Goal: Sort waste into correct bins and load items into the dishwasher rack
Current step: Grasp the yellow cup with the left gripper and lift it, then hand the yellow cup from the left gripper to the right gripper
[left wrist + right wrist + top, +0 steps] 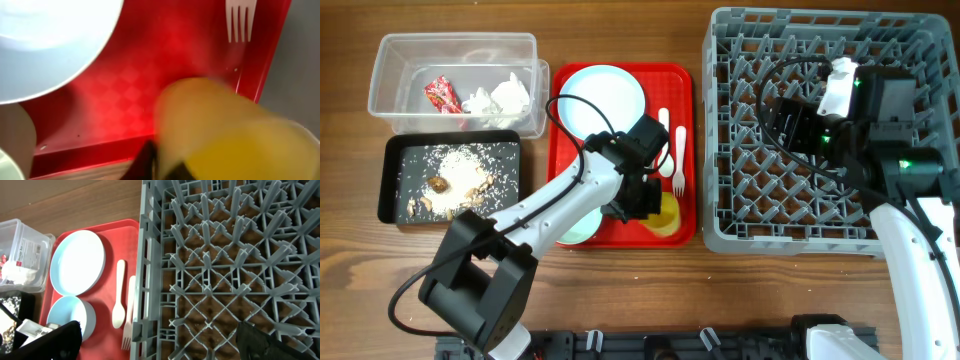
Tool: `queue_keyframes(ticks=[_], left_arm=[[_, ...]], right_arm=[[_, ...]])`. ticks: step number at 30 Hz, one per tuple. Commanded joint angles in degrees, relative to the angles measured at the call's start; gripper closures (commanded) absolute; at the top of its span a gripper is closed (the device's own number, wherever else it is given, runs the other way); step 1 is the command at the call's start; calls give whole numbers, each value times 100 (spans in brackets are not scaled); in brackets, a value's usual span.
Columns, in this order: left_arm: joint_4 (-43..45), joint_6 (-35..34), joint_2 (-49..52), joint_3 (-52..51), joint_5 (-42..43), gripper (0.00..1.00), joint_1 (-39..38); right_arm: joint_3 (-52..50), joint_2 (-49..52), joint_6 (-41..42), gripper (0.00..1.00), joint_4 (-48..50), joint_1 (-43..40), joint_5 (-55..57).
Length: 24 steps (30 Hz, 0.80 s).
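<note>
My left gripper (pixel 657 203) is shut on the rim of the small yellow cup (pixel 666 216) at the front right corner of the red tray (pixel 689 150). In the left wrist view the cup (pixel 230 135) fills the lower right, with one dark finger on each side of its wall. The pale blue plate (pixel 602 100), white spoon (pixel 665 140) and fork (pixel 679 160) lie on the tray. A pale blue bowl (pixel 67 317) sits in front of the plate, mostly under my left arm. My right gripper (pixel 160 345) is open and empty above the grey dishwasher rack (pixel 720 150).
The clear tub (pixel 395 55) at the back left holds a red-and-white wrapper (pixel 442 95) and white tissue (pixel 500 97). The black tray (pixel 390 180) in front of it holds rice-like scraps (pixel 460 175). Bare wood lies in front of the trays.
</note>
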Motion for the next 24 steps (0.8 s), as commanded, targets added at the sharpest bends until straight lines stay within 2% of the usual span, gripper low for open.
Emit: queue_keyframes(ticks=[1, 6, 10, 15, 19, 24], left_arm=[[94, -245, -11, -7, 188, 96, 37], [-31, -238, -144, 155, 885, 96, 328], [90, -151, -463, 205, 1768, 96, 793], [570, 308, -885, 205, 3770, 96, 1792], [1403, 291, -920, 205, 5375, 96, 2444], [2323, 122, -920, 205, 6771, 96, 2892]], right_arm=[[37, 50, 87, 0, 15, -22, -83], [37, 50, 74, 1, 24, -22, -378], [37, 52, 74, 0, 157, -22, -1036], [37, 52, 42, 0, 660, 42, -2400], [37, 103, -446, 0, 1268, 267, -3707], [37, 310, -654, 1, 1821, 442, -4791]])
